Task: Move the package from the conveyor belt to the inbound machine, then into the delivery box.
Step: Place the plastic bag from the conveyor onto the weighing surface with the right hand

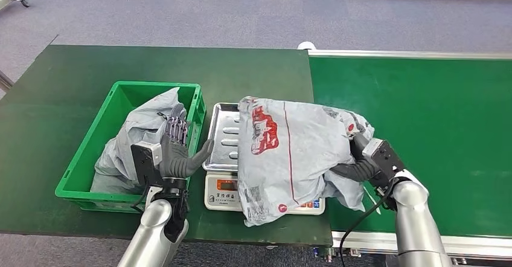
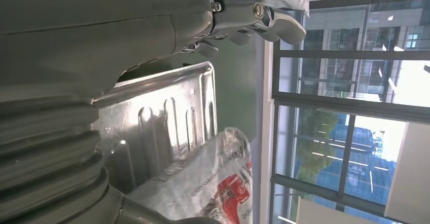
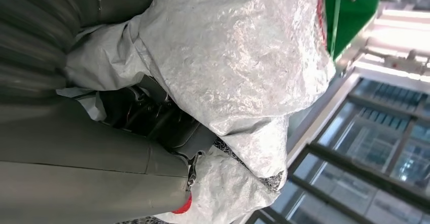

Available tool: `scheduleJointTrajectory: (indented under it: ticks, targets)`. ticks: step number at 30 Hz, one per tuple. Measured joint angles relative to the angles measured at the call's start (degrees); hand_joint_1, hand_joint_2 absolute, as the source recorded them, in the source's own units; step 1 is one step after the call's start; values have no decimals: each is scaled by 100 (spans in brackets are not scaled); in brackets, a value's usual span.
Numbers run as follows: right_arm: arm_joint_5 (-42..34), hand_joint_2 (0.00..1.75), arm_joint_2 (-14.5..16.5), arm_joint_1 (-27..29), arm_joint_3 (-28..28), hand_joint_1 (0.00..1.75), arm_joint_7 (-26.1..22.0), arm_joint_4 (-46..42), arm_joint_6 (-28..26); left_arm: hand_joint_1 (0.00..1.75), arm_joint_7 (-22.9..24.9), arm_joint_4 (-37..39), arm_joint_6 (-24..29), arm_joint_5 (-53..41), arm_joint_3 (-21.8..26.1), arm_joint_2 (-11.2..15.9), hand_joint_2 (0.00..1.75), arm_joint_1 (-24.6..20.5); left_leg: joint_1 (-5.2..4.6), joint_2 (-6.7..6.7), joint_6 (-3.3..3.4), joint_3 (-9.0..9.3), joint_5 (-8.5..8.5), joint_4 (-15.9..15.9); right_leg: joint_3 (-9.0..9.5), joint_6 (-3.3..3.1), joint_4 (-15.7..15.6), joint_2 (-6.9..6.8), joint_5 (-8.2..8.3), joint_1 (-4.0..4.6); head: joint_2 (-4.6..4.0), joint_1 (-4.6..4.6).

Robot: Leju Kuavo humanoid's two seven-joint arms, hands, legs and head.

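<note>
A grey plastic mailer package (image 1: 290, 152) with a red print lies across the right part of the scale's steel tray (image 1: 222, 135), hanging over its front. My right hand (image 1: 362, 158) grips the package's right end; its dark fingers (image 3: 167, 122) are buried in the crumpled plastic (image 3: 238, 57). My left hand (image 1: 175, 146) hovers open and upright between the green box (image 1: 84, 170) and the scale, holding nothing. From the left wrist, the tray (image 2: 167, 112) and the package's printed edge (image 2: 223, 183) show beyond the thumb (image 2: 263, 19).
The green box holds another grey package (image 1: 139, 134). The scale's white base with its display (image 1: 226, 185) stands at the dark green table's (image 1: 60, 86) front edge. The green conveyor belt (image 1: 435, 116) runs to the right.
</note>
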Motion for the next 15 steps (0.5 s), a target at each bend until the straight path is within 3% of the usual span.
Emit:
scheduleJointTrajectory:
  ticks: [3, 8, 15]
  targets:
    - [665, 175, 76, 71, 57, 175, -199, -202, 0, 0, -26, 22, 39, -25, -2, 0, 175, -10, 1, -1, 0, 0, 0, 0, 0, 0, 0, -1, 0, 1, 0, 1]
    - [2544, 175, 558, 213, -371, 175, -510, -841, 0, 0, -43, 30, 101, -68, -4, -1, 175, -14, 2, 1, -1, 1, 0, -1, -2, -1, 0, 0, -1, 2, 0, -1]
    - [3353, 175, 953, 231, -803, 175, -537, -1341, 0, 0, -36, 27, 106, -66, -4, 0, 175, -9, 2, -1, -2, 1, 1, 0, 2, -1, 0, -2, 0, 1, 0, 1]
